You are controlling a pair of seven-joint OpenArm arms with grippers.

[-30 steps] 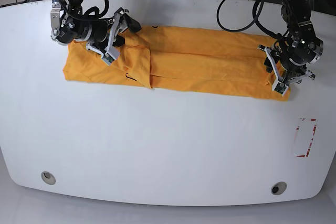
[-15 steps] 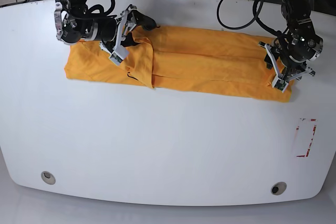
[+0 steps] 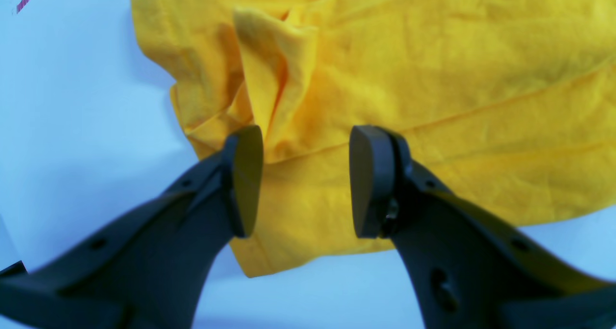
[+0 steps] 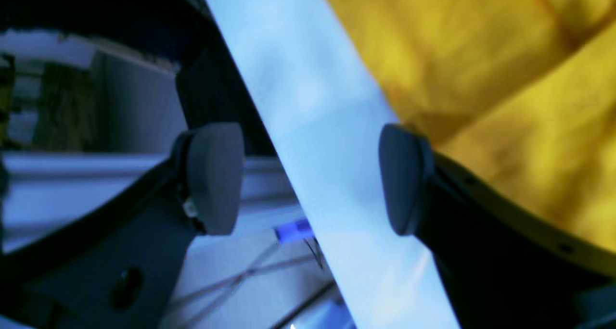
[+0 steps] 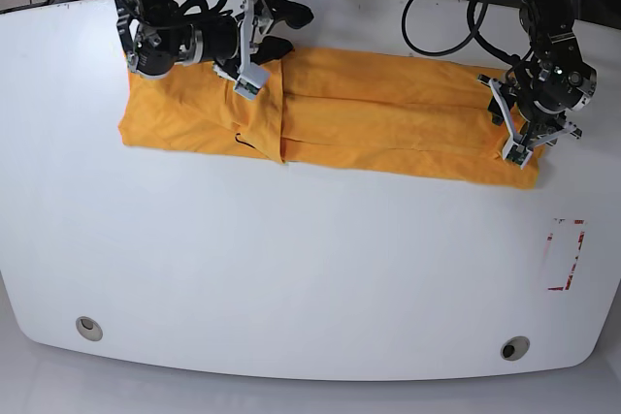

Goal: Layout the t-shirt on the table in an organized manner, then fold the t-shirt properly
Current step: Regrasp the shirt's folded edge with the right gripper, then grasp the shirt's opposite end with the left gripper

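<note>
We look down on a white table whose near edge carries two round grey holes, one toward each corner, with a red-taped rectangle near the edge on the base view's right. Farther back, the shirt lies flat as a long orange-yellow band running across the table, folded lengthwise, with an overlapping flap and a small dark mark toward its end on that view's left. Our left gripper sits over the shirt's end on the base view's right; in the left wrist view its two dark fingers stand apart with a clear gap between them, and they frame a rumpled ridge of cloth and a corner of the shirt without pinching it. We cannot tell whether the fingertips touch the fabric. Our right gripper is at the far side of the shirt, toward the base view's left, tilted on its side above the cloth's back edge. In the right wrist view its pads are spread wide with nothing between them, only bare table and the room beyond, and the shirt lies blurred just beside one pad. Dark cables loop behind both arms at the table's far edge.
</note>
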